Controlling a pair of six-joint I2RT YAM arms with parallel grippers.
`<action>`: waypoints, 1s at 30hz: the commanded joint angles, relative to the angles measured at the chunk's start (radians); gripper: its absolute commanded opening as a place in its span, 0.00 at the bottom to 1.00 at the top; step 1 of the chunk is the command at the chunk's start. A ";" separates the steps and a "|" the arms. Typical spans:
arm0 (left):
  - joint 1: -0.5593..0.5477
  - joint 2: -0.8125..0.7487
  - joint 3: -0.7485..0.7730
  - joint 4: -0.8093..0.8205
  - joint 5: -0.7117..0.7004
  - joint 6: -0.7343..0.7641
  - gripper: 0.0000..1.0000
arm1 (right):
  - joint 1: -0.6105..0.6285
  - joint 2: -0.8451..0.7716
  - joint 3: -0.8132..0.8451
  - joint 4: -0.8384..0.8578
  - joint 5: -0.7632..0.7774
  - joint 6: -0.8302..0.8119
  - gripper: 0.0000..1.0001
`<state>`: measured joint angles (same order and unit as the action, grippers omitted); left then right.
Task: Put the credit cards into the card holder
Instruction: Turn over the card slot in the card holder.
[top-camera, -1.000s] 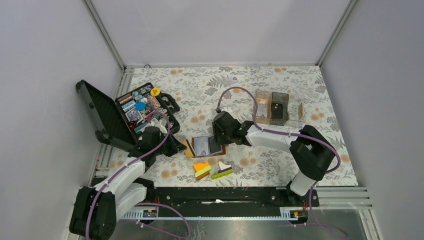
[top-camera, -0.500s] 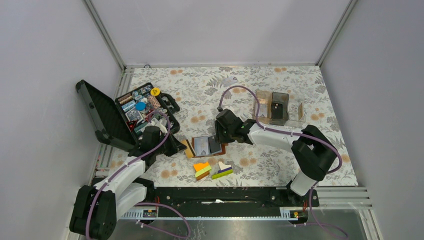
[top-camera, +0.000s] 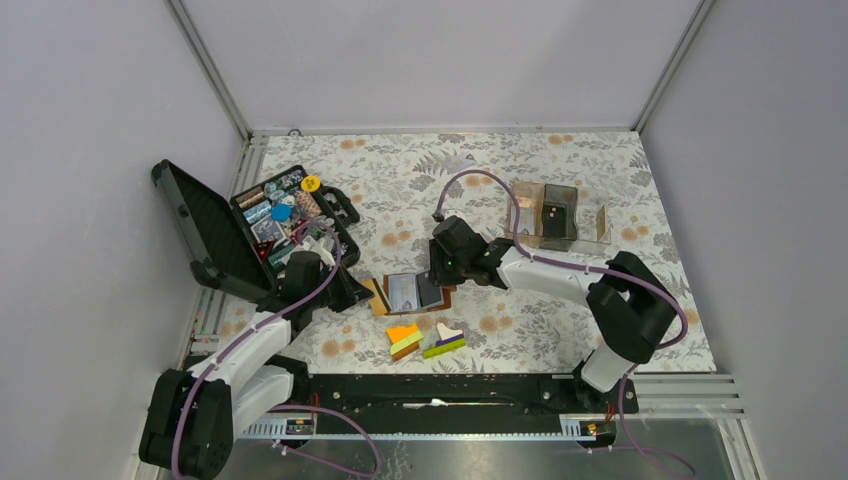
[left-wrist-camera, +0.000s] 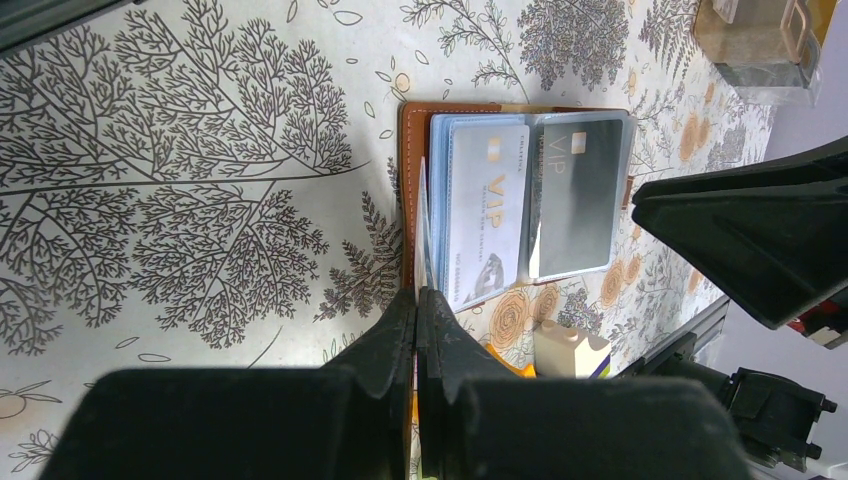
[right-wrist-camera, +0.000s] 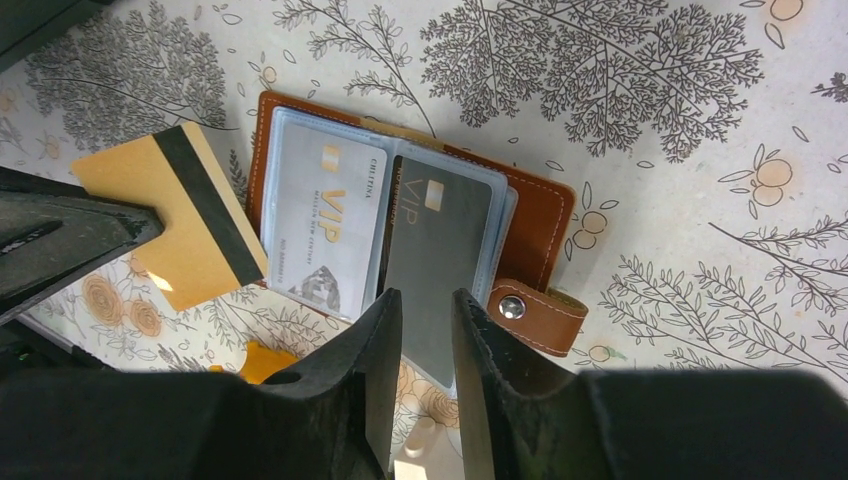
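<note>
Card holder (right-wrist-camera: 540, 215) lay open flat on the floral table (top-camera: 400, 190), roughly mid-table between the two arms, brown leather rim showing round its clear sleeves. I saw two credit cards in the sleeves side by side: a grey card (right-wrist-camera: 325, 225) marked VIP and a dark card (right-wrist-camera: 445, 230), also VIP. The snap tab (right-wrist-camera: 535, 312) stuck out from the holder's edge beside the dark card, lying on the cloth. A tan card (right-wrist-camera: 170, 200) with a black stripe sat just off the holder's other edge, next to the grey card. The left gripper (left-wrist-camera: 417, 295) was pressed together on the tan card, which showed edge-on in the left wrist view, rising from between the fingertips. The right gripper (right-wrist-camera: 427, 297) hung over the dark card's end, fingers parted by a narrow gap with the card's face visible between them; I saw nothing pinched there. Coloured blocks (top-camera: 425, 338) lay near the holder on the arm side. The open black tool case (top-camera: 240, 225) sat far left by the left arm, and the compartment boxes (top-camera: 555, 215) sat well apart on the right.
</note>
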<state>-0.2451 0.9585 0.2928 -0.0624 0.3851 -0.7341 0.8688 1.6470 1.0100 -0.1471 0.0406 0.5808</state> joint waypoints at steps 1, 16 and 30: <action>-0.003 -0.001 0.034 0.008 -0.014 0.021 0.00 | 0.000 0.022 0.006 0.007 0.010 -0.008 0.32; -0.003 -0.006 0.034 0.004 -0.015 0.022 0.00 | -0.001 0.042 -0.002 -0.036 0.070 -0.009 0.32; -0.003 -0.007 0.035 0.002 -0.016 0.022 0.00 | -0.001 0.049 -0.011 -0.038 0.070 -0.005 0.34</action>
<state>-0.2451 0.9585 0.2932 -0.0669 0.3847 -0.7334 0.8688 1.6867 1.0092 -0.1757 0.0711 0.5804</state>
